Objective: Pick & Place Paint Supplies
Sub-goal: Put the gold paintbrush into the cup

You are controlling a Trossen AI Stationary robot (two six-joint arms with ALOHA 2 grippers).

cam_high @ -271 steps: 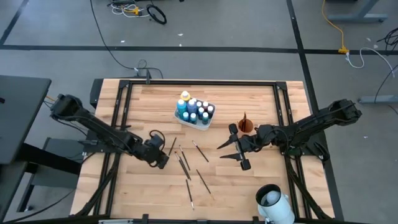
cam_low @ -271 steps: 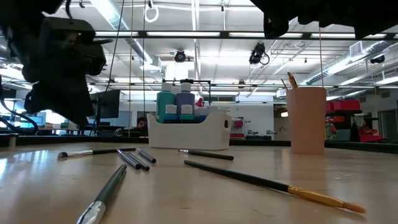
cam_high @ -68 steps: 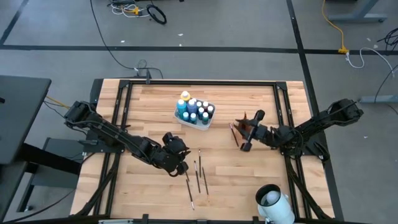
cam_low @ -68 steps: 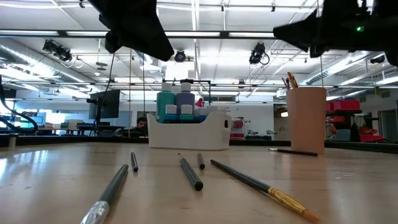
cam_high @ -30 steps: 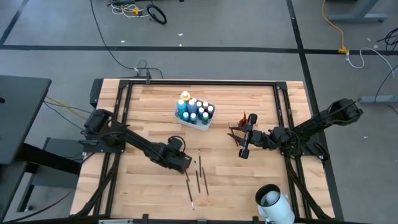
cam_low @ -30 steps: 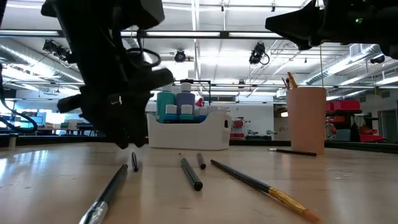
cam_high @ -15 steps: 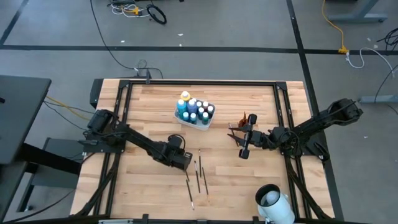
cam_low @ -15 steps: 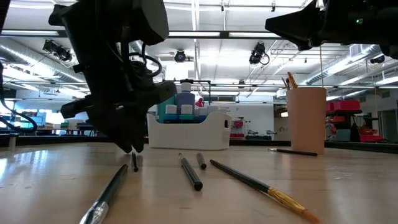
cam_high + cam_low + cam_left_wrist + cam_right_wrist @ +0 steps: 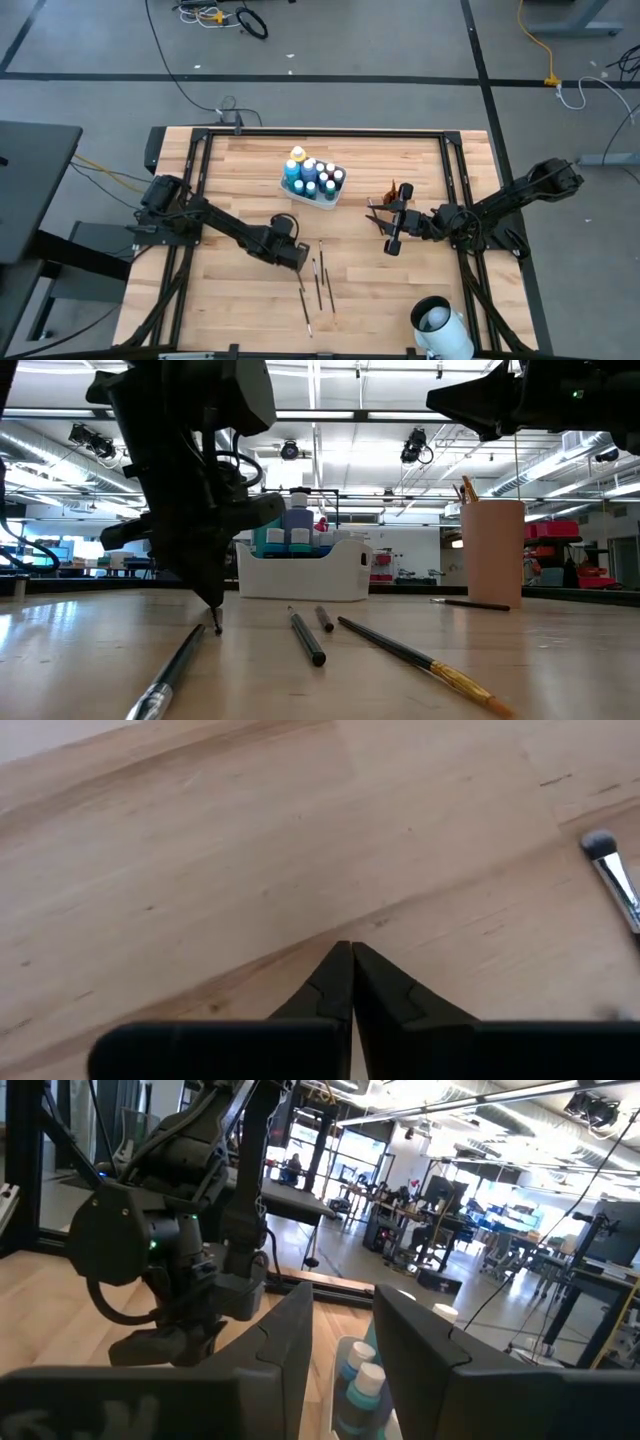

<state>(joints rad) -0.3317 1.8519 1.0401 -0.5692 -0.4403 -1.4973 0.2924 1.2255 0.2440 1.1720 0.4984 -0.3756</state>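
From above, my left tool [image 9: 297, 259] sat low on the bench [image 9: 240, 300] at the far end of the loose paintbrushes [image 9: 318, 283], which lay side by side in front of the white tray [image 9: 296, 192] of paint bottles [image 9: 312, 175]. That view hid its fingers; my left wrist camera showed them pressed flat together [image 9: 345, 982] over bare wood with nothing between them, only one brush tip [image 9: 612, 877] off to the side. The level camera showed the tip touching down at the end of the leftmost brush [image 9: 215, 621]. My right tool [image 9: 385, 232] hung above the bench near the orange-brown cup [image 9: 397, 195]. Its wrist camera showed its fingers [image 9: 290, 1335] standing narrowly apart, empty, with two white-capped teal bottles [image 9: 358, 1378] seen in the gap.
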